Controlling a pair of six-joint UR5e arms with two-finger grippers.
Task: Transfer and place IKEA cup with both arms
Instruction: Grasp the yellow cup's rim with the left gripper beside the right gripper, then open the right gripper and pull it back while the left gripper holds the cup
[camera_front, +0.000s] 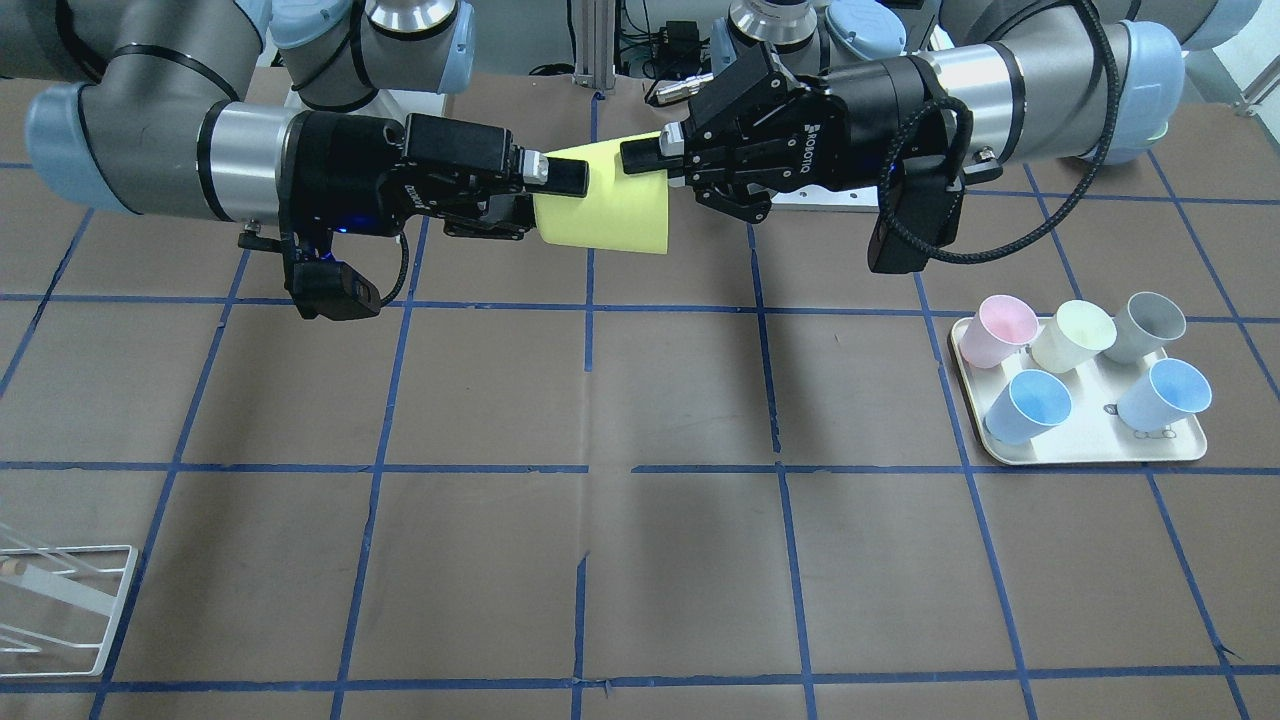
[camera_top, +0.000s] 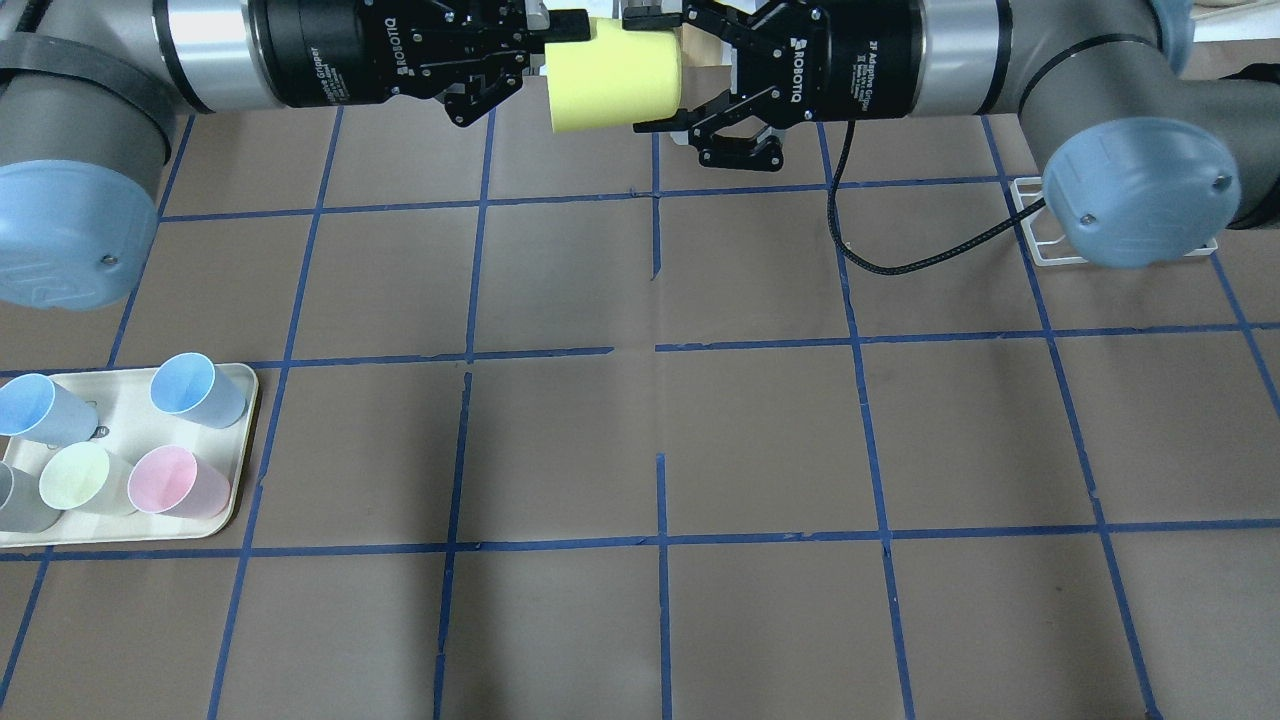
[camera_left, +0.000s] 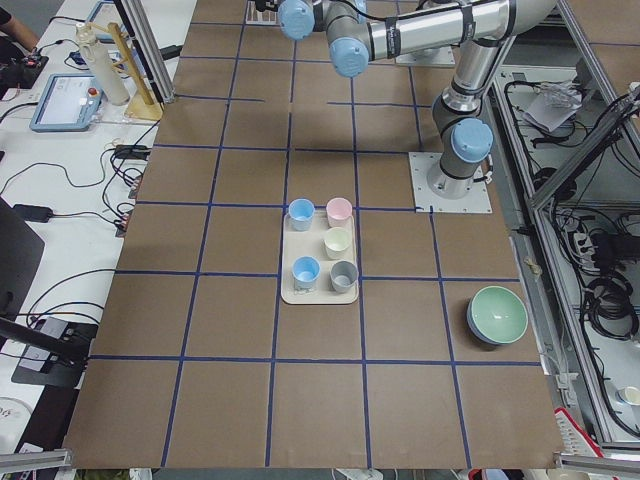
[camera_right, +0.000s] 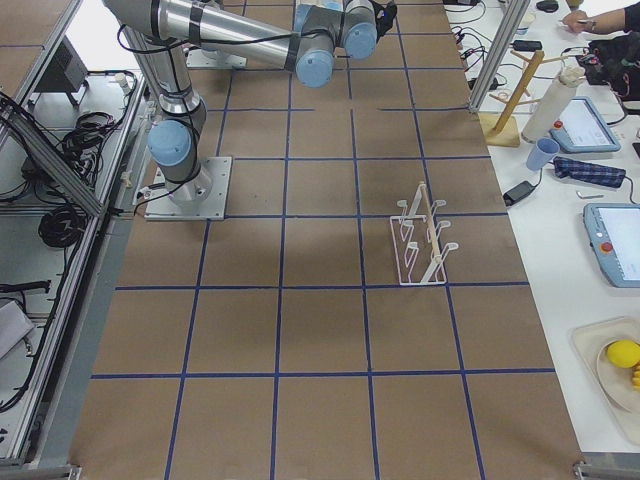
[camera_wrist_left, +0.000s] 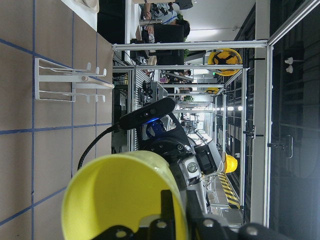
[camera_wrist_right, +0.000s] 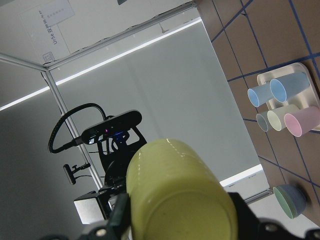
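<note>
The lime-yellow IKEA cup (camera_front: 605, 205) lies on its side in the air above the table's far middle; it also shows in the overhead view (camera_top: 612, 80). My left gripper (camera_top: 562, 35) is shut on the cup's rim, with one finger inside the mouth, as the left wrist view shows (camera_wrist_left: 125, 195). My right gripper (camera_top: 648, 70) closes around the base end, its fingers against the cup's sides. The right wrist view shows the cup's closed bottom (camera_wrist_right: 175, 195) between them.
A cream tray (camera_top: 245, 450) on my left side holds several pastel cups: light blue, pink, pale yellow and grey. A white wire rack (camera_right: 420, 245) stands on my right side. A green bowl (camera_left: 497, 315) sits near the table's left end.
</note>
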